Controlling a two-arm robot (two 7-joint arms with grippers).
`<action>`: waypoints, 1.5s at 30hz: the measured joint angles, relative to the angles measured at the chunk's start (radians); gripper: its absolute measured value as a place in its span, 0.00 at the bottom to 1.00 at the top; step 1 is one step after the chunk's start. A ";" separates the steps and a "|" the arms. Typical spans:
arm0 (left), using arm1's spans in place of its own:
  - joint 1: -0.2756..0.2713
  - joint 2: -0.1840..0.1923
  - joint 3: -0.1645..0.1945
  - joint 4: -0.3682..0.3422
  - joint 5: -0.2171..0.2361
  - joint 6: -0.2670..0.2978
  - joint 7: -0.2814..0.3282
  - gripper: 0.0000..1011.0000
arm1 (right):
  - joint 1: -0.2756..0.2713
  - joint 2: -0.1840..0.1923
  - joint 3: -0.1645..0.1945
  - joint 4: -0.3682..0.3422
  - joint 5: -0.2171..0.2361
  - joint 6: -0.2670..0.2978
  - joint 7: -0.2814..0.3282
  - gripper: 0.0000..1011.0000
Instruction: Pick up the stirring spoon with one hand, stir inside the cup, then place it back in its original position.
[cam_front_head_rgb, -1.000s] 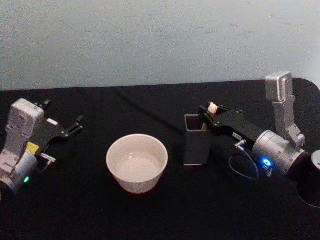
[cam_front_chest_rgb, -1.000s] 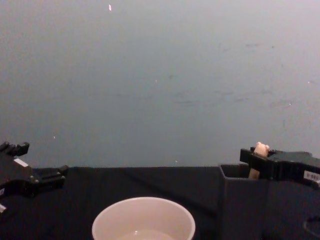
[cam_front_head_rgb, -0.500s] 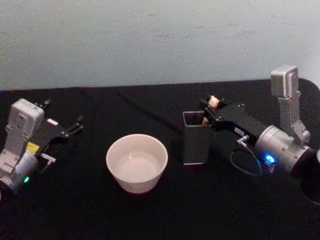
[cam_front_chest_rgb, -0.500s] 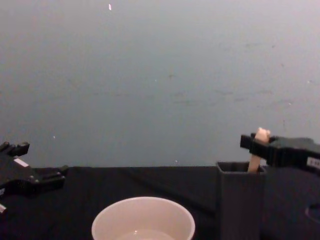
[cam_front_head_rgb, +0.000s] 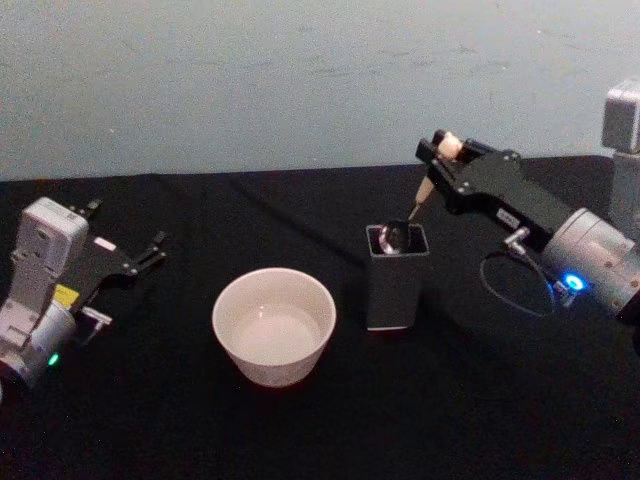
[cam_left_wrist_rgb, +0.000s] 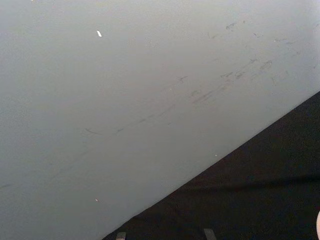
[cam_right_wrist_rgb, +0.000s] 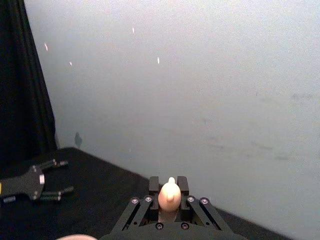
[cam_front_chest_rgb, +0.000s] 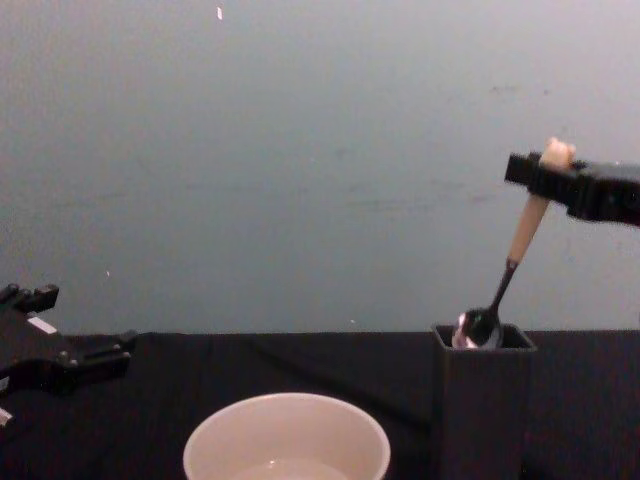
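Right end effector (cam_front_head_rgb: 440, 152), black with flat jaws on a silver-grey arm, raised above the right part of the black tabletop (cam_front_head_rgb: 200, 430). Its jaws are closed narrowly on the beige handle of the stirring spoon (cam_front_head_rgb: 421, 200), just under the small bear head, which pokes out above the jaws. In the right wrist view the bear head stands between the two fingertips of this end effector (cam_right_wrist_rgb: 169, 184).

The spoon (cam_front_chest_rgb: 521, 238) hangs tilted, its top leaning to the right and its thin metal neck running down and to the left. Its shiny round bowl is at the square mouth of the dark grey holder (cam_front_head_rgb: 392, 295), partly above the rim in the chest view.

The holder (cam_front_chest_rgb: 482, 410) stands upright just to the right of the cup (cam_front_head_rgb: 270, 365), apart from it. The cup (cam_front_chest_rgb: 287, 402), wide, round and pale cream, sits near the middle of the tabletop, with no spoon in it.

Left end effector (cam_front_head_rgb: 128, 225) low at the left side of the tabletop, well apart from the cup, fingers spread wide and holding nothing. A pale wall (cam_front_head_rgb: 300, 80) rises at the far edge.
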 joint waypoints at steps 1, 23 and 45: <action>0.000 0.000 0.000 0.000 0.000 0.000 0.000 0.99 | 0.000 0.000 0.000 0.000 0.000 0.000 0.000 0.21; 0.000 0.000 0.000 0.000 0.000 0.000 0.000 0.99 | 0.058 -0.024 -0.079 0.026 -0.004 -0.085 0.084 0.21; 0.000 0.000 0.000 0.000 0.000 0.000 0.000 0.99 | 0.148 -0.133 -0.250 0.266 -0.167 -0.252 0.167 0.21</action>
